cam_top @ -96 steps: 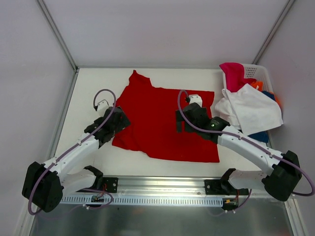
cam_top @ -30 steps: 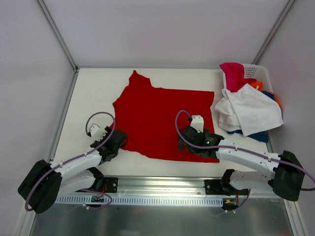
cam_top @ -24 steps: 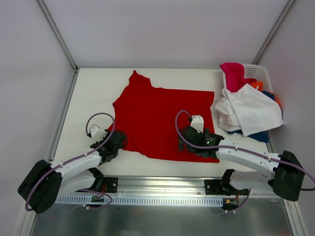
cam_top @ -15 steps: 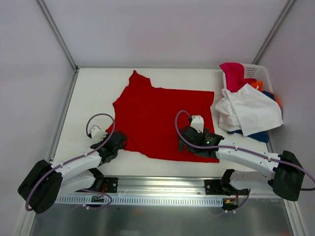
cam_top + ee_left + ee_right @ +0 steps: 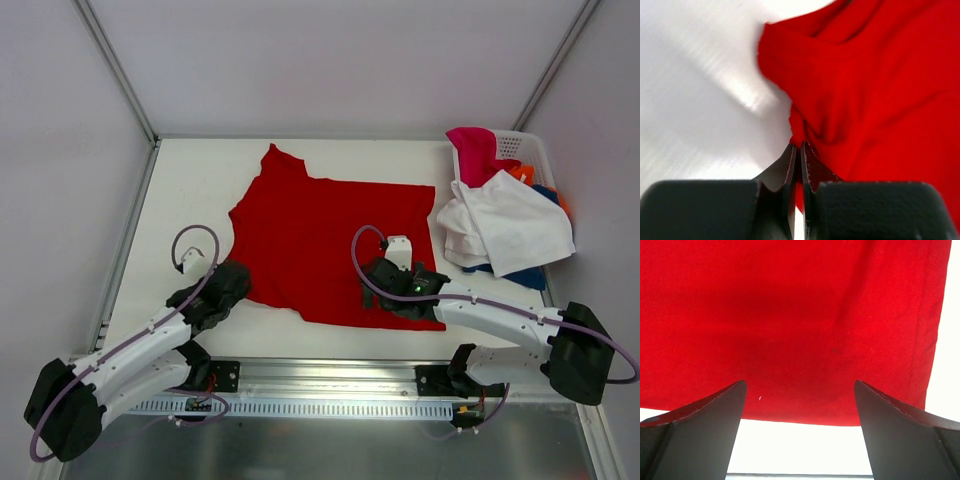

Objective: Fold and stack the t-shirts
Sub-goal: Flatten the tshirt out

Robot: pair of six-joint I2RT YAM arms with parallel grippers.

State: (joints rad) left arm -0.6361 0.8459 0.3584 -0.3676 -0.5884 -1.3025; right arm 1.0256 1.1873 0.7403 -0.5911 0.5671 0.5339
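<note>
While the red t-shirt lies spread mostly flat across the middle of the table, its near-left corner is gathered into a small ridge and pinched between the closed fingers of the left gripper, which sits low at that edge. Over the shirt's near hem, toward its right side, the right gripper has its jaws spread wide with nothing between them; whether the tips touch the cloth cannot be told. Just beside the shirt's right edge a white tee drapes out of the basket at the far right corner, with a magenta pink tee heaped at its far end, an orange tee showing between them and a blue tee peeking out beneath the white one
</note>
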